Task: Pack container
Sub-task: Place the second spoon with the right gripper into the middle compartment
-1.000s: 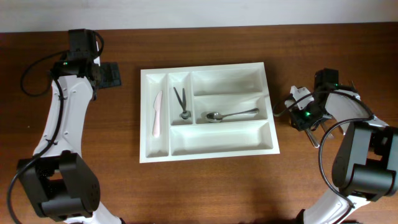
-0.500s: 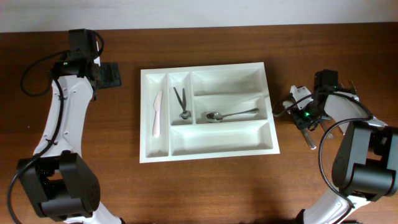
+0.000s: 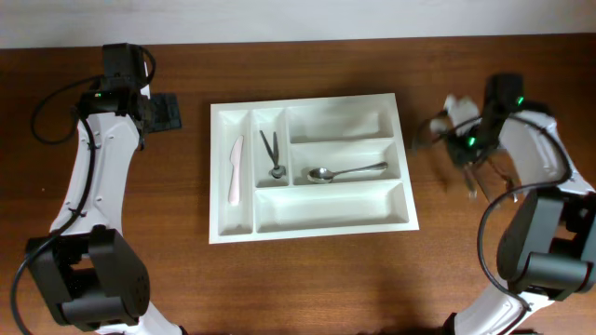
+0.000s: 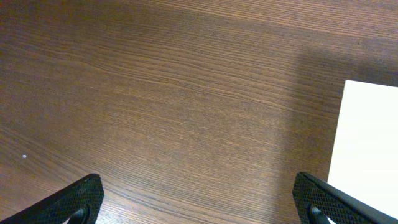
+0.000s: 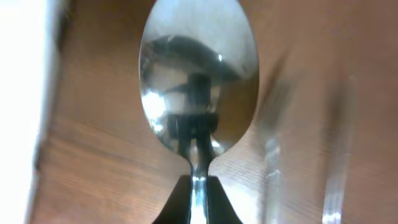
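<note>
The container (image 3: 335, 121) is a white compartmented tray in the middle of the table. It holds a pale knife (image 3: 235, 169), small dark tongs (image 3: 271, 154) and a metal spoon (image 3: 346, 172). To its right, my right gripper (image 3: 458, 147) is shut on a second spoon. In the right wrist view the fingers (image 5: 198, 183) pinch the neck of that spoon (image 5: 199, 81), its bowl lifted above the wood, with the container's edge (image 5: 25, 93) at the left. My left gripper (image 3: 170, 112) hangs open left of the container; its wide-apart fingertips (image 4: 199, 205) frame bare wood beside the container's corner (image 4: 367, 143).
More cutlery (image 3: 470, 186) lies on the table below the right gripper, blurred in the right wrist view as a metal handle (image 5: 333, 180). The white wall runs along the table's far edge.
My right gripper has closed on the spoon and risen from the table, moving toward the far side. The left arm and the container's contents have not moved.
</note>
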Motion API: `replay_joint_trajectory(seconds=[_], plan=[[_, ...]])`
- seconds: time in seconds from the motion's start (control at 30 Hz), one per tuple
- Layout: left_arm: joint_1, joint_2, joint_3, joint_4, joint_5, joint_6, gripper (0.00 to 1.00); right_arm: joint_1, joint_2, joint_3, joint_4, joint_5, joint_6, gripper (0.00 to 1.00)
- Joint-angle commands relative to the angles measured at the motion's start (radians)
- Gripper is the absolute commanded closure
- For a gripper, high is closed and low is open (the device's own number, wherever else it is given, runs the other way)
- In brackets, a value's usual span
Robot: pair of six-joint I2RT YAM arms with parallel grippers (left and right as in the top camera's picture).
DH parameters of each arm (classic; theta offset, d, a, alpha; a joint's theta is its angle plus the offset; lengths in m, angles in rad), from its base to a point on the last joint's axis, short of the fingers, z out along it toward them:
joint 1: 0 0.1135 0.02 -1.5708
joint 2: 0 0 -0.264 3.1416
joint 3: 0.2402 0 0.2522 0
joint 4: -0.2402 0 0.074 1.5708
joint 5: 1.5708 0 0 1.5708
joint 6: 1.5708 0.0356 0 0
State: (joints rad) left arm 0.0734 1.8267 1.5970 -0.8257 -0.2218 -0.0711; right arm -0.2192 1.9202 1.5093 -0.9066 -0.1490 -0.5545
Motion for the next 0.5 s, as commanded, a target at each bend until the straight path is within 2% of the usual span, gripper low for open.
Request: replay_joint_trajectory(seconds=[0.0,0.13,0.3,0.4,0.47], plan=[[0.0,0.002,0.012,0.002,-0.011,0.016,0.01,0.04,-0.005,0.176,-0.046,-0.118,-0.021,0.96],[0.0,0.002,0.012,0.002,-0.011,0.016,0.01,0.125,-0.005,0.274,-0.122,-0.19,-0.214,0.96],[0.0,0.002,0.012,0.002,-0.011,0.016,0.01,0.286,-0.001,0.273,-0.276,-0.214,-0.607,0.96],[0.0,0.002,0.012,0.002,-0.011,0.016,0.01,0.359,0.0,0.256,-0.32,-0.214,-0.734,0.97],[0.0,0.002,0.012,0.002,-0.011,0.016,0.01,0.389,0.0,0.244,-0.319,-0.214,-0.757,0.96]])
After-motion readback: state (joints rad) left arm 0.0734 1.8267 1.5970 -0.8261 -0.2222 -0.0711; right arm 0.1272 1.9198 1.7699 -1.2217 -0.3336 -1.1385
